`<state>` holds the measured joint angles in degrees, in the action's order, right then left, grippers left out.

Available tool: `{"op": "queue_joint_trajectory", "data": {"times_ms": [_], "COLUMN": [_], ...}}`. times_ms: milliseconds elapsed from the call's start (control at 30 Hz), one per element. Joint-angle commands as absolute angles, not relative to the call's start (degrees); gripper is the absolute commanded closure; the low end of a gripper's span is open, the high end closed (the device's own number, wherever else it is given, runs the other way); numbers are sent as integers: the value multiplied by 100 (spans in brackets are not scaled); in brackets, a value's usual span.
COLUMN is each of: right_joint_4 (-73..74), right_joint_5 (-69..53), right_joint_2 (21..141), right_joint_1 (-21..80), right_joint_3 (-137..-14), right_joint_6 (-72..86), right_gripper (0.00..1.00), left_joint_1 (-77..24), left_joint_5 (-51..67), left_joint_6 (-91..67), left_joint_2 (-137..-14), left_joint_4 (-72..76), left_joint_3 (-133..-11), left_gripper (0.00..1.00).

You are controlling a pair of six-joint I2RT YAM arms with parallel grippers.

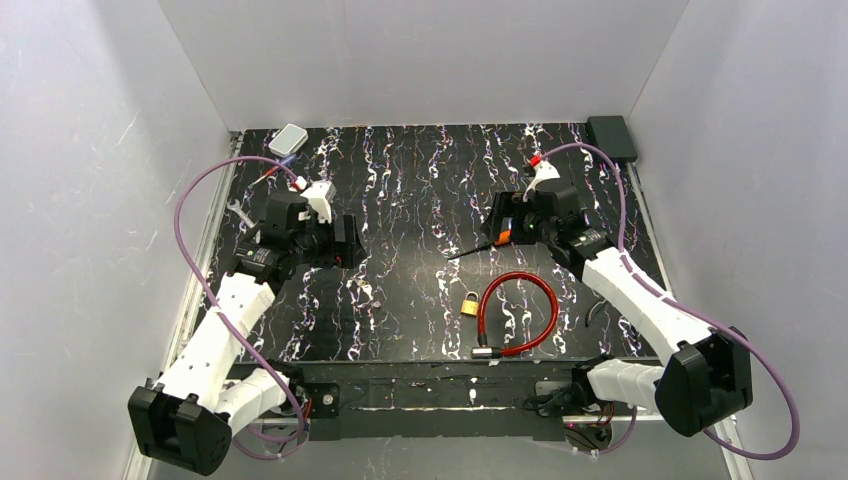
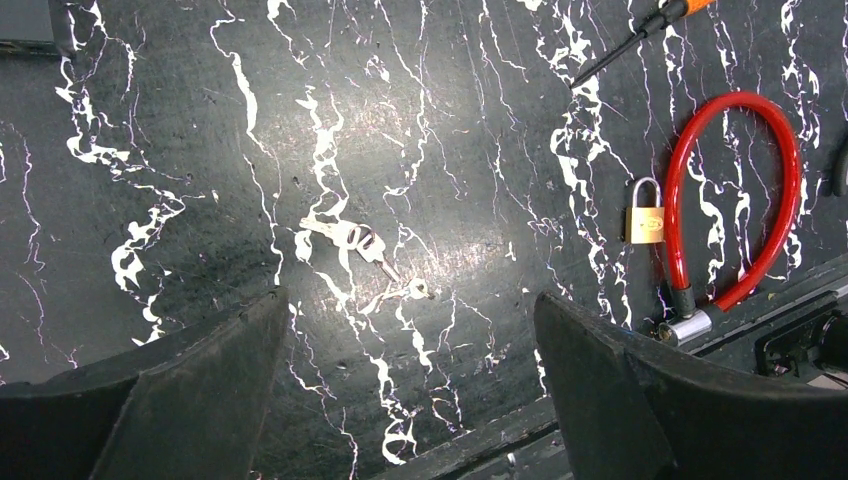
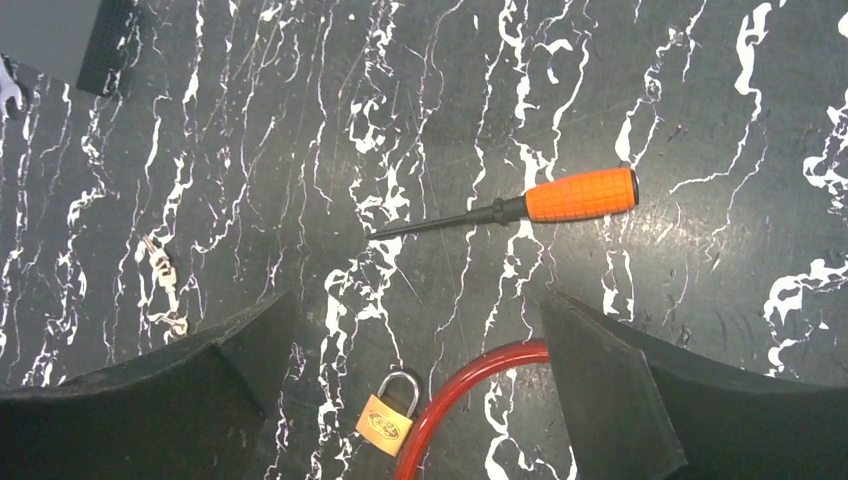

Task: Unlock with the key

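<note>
The key [image 2: 360,245] is seen as a small silvery piece on a ring, apparently with a second one joined to it. It lies flat on the black, white-veined table [image 2: 120,120], in the left half and somewhat nearer the near edge than the far one. In the right wrist view it shows again [image 3: 160,275], faint against the veining. Nothing touches it.

The left fingers [image 2: 190,390] are held above it, spread wide with nothing between them, and the key is framed in the gap just beyond their tips.

Toward the right edge from the key, and well apart from it, a small brass padlock [image 2: 645,222] lies flat with its shackle closed. Just beside the padlock, a red cable lock [image 2: 740,170] is curved in a loop, its metal end lying close to the near edge.

Farther from the near edge, a screwdriver [image 3: 520,208] with an orange handle and a thin black shaft rests on the table, its tip pointed toward the left edge. The right fingers [image 3: 640,390] are spread wide over it and hold nothing; the screwdriver is not touched.

Near the left edge, a silver wrench [image 1: 240,212] can be made out. A grey box [image 1: 288,139] is set near the far left corner, and a black box [image 1: 611,135] sits at the far right corner.
</note>
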<state>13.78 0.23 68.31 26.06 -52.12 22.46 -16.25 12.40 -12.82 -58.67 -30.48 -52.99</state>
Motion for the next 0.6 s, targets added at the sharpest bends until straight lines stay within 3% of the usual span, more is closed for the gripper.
{"op": "queue_joint_trajectory", "data": {"times_ms": [0,233,567], "right_joint_4": [1570,1568,1404], "right_joint_5": [50,-860,-855], "right_joint_2": [6835,7064,7867], "right_joint_1": [2744,3151,4869], "right_joint_3": [-5505,-5641,-6122], "right_joint_6": [2271,1684,798], "right_gripper": [0,0,0], "left_joint_1": [-1677,-1675,-1675], "left_joint_5": [1102,729,-1494], "left_joint_6": [-1202,-1238,-1423], "left_joint_2": [-5780,-5622,-4461], "left_joint_4": [-3155,-3185,-3350], "left_joint_3": [-5498,-5517,-5375], "left_gripper": [9,13,15]}}
